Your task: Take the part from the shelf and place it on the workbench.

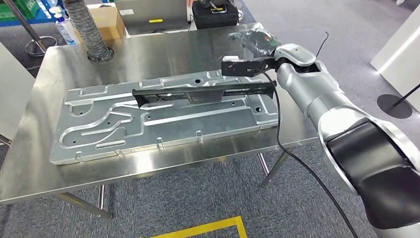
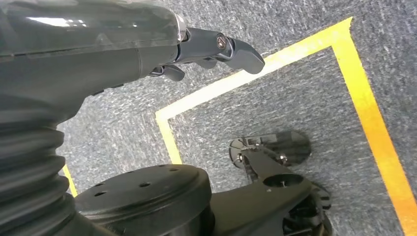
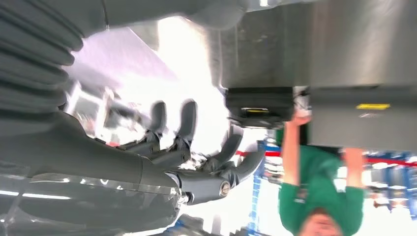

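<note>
One black part (image 1: 203,91) on the metal panel (image 1: 163,116), right hand (image 1: 255,42) just beyond it, fingers apart, empty.

The workbench (image 1: 44,148) is bare silver steel with a dull shine. On it lies a pale grey pressed metal panel (image 1: 163,121) with raised curved ribs, and across this a long black part (image 1: 203,92). The right hand (image 1: 255,42) is dark grey under a clear glossy cover; its arm is silver with a black band. The left hand (image 2: 216,49) is dark grey too, with a grey ribbed cover. The floor carpet (image 2: 305,98) is speckled grey, marked with yellow tape lines (image 2: 364,98). Behind the bench stand a black case (image 1: 215,15) and a brown cardboard box (image 1: 106,20). A person (image 3: 319,191) wears a green top.
</note>
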Motion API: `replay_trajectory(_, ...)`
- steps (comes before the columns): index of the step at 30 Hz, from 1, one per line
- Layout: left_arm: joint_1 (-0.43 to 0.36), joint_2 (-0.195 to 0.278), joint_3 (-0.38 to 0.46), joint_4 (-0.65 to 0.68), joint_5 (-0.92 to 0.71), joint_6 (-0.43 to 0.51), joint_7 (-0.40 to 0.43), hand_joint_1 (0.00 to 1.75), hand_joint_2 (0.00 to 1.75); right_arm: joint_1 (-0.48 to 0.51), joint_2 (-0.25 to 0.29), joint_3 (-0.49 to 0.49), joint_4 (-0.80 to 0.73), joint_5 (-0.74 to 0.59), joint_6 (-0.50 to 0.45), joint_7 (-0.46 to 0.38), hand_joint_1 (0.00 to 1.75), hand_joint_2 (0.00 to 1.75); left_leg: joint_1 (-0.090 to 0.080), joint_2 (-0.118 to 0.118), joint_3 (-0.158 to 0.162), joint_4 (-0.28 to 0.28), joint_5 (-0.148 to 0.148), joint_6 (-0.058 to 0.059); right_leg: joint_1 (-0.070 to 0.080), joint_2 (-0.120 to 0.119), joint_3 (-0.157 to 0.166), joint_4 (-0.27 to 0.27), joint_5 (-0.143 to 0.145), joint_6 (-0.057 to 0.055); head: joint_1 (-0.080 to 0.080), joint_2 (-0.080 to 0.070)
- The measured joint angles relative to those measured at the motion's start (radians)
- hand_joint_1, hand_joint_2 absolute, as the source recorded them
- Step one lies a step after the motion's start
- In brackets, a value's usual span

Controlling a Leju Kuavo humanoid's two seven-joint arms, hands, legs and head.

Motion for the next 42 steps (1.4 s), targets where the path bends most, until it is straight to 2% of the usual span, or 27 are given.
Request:
replay_trajectory(2,0.003,0.0,0.001,0.0,0.002,-0.002,0.003,0.0,0.0,-0.015,0.004,-0.018,0.019,-0.031,0.001,0.012,0.0,0.0,0.0,0.002,0.001,0.0,-0.004,-0.009,0.0,0.002,0.005,-0.006,-0.001,-0.006,0.0,0.0)
replay_trajectory(4,0.006,0.002,0.002,0.0,0.002,-0.003,0.004,0.0,0.0,-0.03,0.002,-0.036,0.031,-0.043,0.003,0.02,0.0,0.0,0.001,0.007,-0.008,0.028,-0.026,-0.02,-0.006,0.001,0.015,-0.016,0.001,-0.015,0.0,0.0)
replay_trajectory(5,0.007,0.002,0.002,0.0,0.002,-0.003,0.003,0.0,0.0,-0.037,-0.002,-0.042,0.036,-0.046,0.004,0.023,0.0,0.0,0.003,0.01,-0.024,0.07,-0.05,-0.025,-0.009,0.0,0.02,-0.02,0.001,-0.019,0.0,0.0)
replay_trajectory(7,0.01,0.003,0.002,0.0,0.001,-0.004,0.001,0.0,0.0,-0.046,-0.012,-0.051,0.045,-0.049,0.005,0.027,0.0,0.0,0.01,0.011,-0.082,0.197,-0.106,-0.034,-0.009,-0.002,0.025,-0.02,-0.002,-0.023,0.0,0.0)
replay_trajectory(8,0.01,0.003,0.002,0.0,0.001,-0.005,-0.001,0.0,0.0,-0.048,-0.017,-0.055,0.05,-0.051,0.005,0.028,0.0,0.0,0.015,0.011,-0.11,0.252,-0.122,-0.037,-0.009,-0.002,0.026,-0.02,-0.003,-0.023,0.0,0.0)
replay_trajectory(9,0.01,0.004,0.003,0.0,0.001,-0.006,-0.003,0.0,0.0,-0.048,-0.021,-0.06,0.054,-0.053,0.003,0.031,0.0,0.0,0.018,0.011,-0.125,0.277,-0.12,-0.04,-0.01,-0.001,0.027,-0.018,-0.005,-0.022,0.0,0.0)
replay_trajectory(10,0.011,0.004,0.003,0.0,0.002,-0.006,-0.005,0.0,0.0,-0.048,-0.024,-0.064,0.057,-0.053,0.002,0.033,0.0,0.0,0.021,0.012,-0.122,0.262,-0.1,-0.043,-0.011,0.001,0.028,-0.016,-0.007,-0.02,0.0,0.0)
replay_trajectory(12,0.01,0.007,0.003,0.0,0.003,-0.007,-0.01,0.0,0.0,-0.054,-0.027,-0.07,0.064,-0.053,0.007,0.044,0.0,0.0,0.026,0.014,-0.067,0.141,-0.034,-0.045,-0.015,0.004,0.031,-0.01,-0.013,-0.012,0.0,0.0)
replay_trajectory(13,0.01,0.007,0.004,0.0,0.006,-0.008,-0.013,0.0,0.0,-0.06,-0.029,-0.072,0.068,-0.051,0.017,0.052,0.0,0.0,0.026,0.015,-0.037,0.077,-0.012,-0.044,-0.015,0.006,0.03,-0.006,-0.017,-0.006,0.0,0.0)
replay_trajectory(15,0.009,0.008,0.006,0.0,0.014,-0.01,-0.02,0.0,0.0,-0.073,-0.031,-0.076,0.079,-0.038,0.048,0.084,0.0,0.0,0.022,0.017,-0.006,0.013,0.001,-0.036,-0.014,0.009,0.025,-0.004,-0.018,0.006,0.0,0.0)
replay_trajectory(17,0.012,0.009,0.011,0.0,0.025,-0.013,-0.029,0.0,0.0,-0.083,-0.032,-0.076,0.092,-0.003,0.07,0.136,0.0,0.0,0.017,0.017,-0.003,0.008,0.002,-0.022,-0.016,0.013,0.023,-0.009,-0.014,0.018,0.0,0.0)
replay_trajectory(19,0.018,0.01,0.02,0.0,0.037,-0.016,-0.038,0.0,0.0,-0.098,-0.025,-0.074,0.108,0.039,0.073,0.195,0.0,0.0,0.015,0.029,0.0,-0.002,0.007,-0.006,-0.019,0.014,0.015,0.01,-0.029,0.028,0.0,0.0)
replay_trajectory(21,0.03,0.013,0.03,0.0,0.05,-0.019,-0.043,0.0,0.0,-0.125,-0.002,-0.075,0.135,0.057,0.06,0.261,0.0,0.0,0.009,0.049,0.003,-0.008,0.009,0.007,-0.018,0.011,-0.031,0.103,-0.082,0.034,0.0,0.0)
replay_trajectory(23,0.049,0.016,0.041,0.0,0.062,-0.023,-0.041,0.0,0.0,-0.143,0.036,-0.083,0.17,0.053,0.037,0.323,0.0,0.0,-0.001,0.073,0.004,-0.008,0.007,0.012,-0.014,0.007,-0.105,0.235,-0.14,0.036,0.0,0.0)
replay_trajectory(24,0.057,0.018,0.045,0.0,0.065,-0.025,-0.038,0.0,0.0,-0.144,0.054,-0.088,0.186,0.048,0.026,0.341,0.0,0.0,-0.005,0.084,0.004,-0.008,0.006,0.014,-0.012,0.007,-0.131,0.275,-0.15,0.036,0.0,0.0)
replay_trajectory(25,0.064,0.019,0.05,0.0,0.067,-0.026,-0.033,0.0,0.0,-0.142,0.069,-0.093,0.199,0.041,0.016,0.349,0.0,0.0,-0.01,0.095,0.004,-0.008,0.005,0.014,-0.01,0.007,-0.138,0.276,-0.141,0.034,0.0,0.0)
replay_trajectory(26,0.069,0.02,0.054,0.0,0.069,-0.027,-0.026,0.0,0.0,-0.138,0.079,-0.099,0.211,0.029,0.004,0.351,0.0,0.0,-0.013,0.103,0.004,-0.008,0.005,0.014,-0.008,0.007,-0.123,0.237,-0.115,0.032,0.0,0.0)
replay_trajectory(28,0.076,0.02,0.061,0.001,0.07,-0.029,-0.007,0.0,0.0,-0.11,0.092,-0.123,0.235,-0.035,-0.05,0.349,0.0,0.0,-0.018,0.114,0.006,-0.007,0.002,0.011,0.0,0.01,-0.056,0.096,-0.045,0.023,0.0,0.0)
replay_trajectory(30,0.081,0.02,0.068,0.002,0.071,-0.032,0.01,0.0,0.0,-0.015,0.097,-0.191,0.259,-0.187,-0.158,0.316,0.0,0.0,-0.016,0.12,0.016,-0.004,-0.002,0.003,0.018,0.022,-0.008,-0.001,0.0,0.006,0.0,0.0)
replay_trajectory(33,0.082,0.014,0.075,0.005,0.069,-0.036,0.016,0.0,0.0,0.26,0.101,-0.376,0.274,-0.47,-0.331,0.228,0.0,0.0,0.011,0.123,0.034,0.001,-0.013,-0.01,0.046,0.03,0.025,-0.036,0.02,-0.022,0.0,0.0)
replay_trajectory(34,0.082,0.012,0.077,0.006,0.068,-0.036,0.016,0.0,0.0,0.38,0.102,-0.444,0.269,-0.541,-0.38,0.193,0.0,0.0,0.019,0.112,0.032,0.013,-0.026,-0.009,0.05,0.031,0.036,-0.045,0.024,-0.03,0.0,0.0)
replay_trajectory(36,0.086,0.012,0.08,0.008,0.067,-0.037,0.013,0.0,0.0,0.588,0.103,-0.567,0.235,-0.623,-0.451,0.115,0.0,0.0,0.028,0.078,0.011,0.088,-0.09,-0.001,0.051,0.034,0.046,-0.058,0.035,-0.046,0.0,0.0)
replay_trajectory(37,0.088,0.016,0.082,0.008,0.067,-0.037,0.012,0.0,0.0,0.675,0.103,-0.625,0.219,-0.644,-0.473,0.094,0.0,0.0,0.028,0.06,-0.004,0.152,-0.134,0.001,0.052,0.037,0.045,-0.061,0.038,-0.049,0.0,0.0)
replay_trajectory(39,0.089,0.022,0.086,0.008,0.067,-0.037,0.01,0.0,0.0,0.841,0.094,-0.737,0.198,-0.664,-0.49,0.115,0.0,0.0,0.03,0.042,-0.024,0.266,-0.203,-0.011,0.053,0.036,0.037,-0.06,0.044,-0.05,0.0,0.0)
replay_trajectory(40,0.087,0.026,0.087,0.008,0.067,-0.036,0.008,0.0,0.0,0.938,0.088,-0.785,0.189,-0.662,-0.495,0.137,0.0,0.0,0.034,0.04,-0.015,0.281,-0.213,-0.018,0.053,0.029,0.028,-0.058,0.047,-0.048,0.0,0.0)
replay_trajectory(41,0.086,0.031,0.088,0.008,0.066,-0.035,0.006,0.0,0.0,1.027,0.084,-0.823,0.176,-0.653,-0.498,0.153,0.0,0.0,0.039,0.04,0.012,0.254,-0.206,-0.025,0.052,0.023,0.014,-0.054,0.052,-0.047,0.0,0.0)
replay_trajectory(42,0.085,0.036,0.089,0.008,0.065,-0.034,0.005,0.0,0.0,1.095,0.086,-0.854,0.162,-0.641,-0.498,0.165,0.0,0.0,0.045,0.041,0.056,0.193,-0.186,-0.028,0.049,0.023,-0.002,-0.049,0.06,-0.045,0.0,0.0)
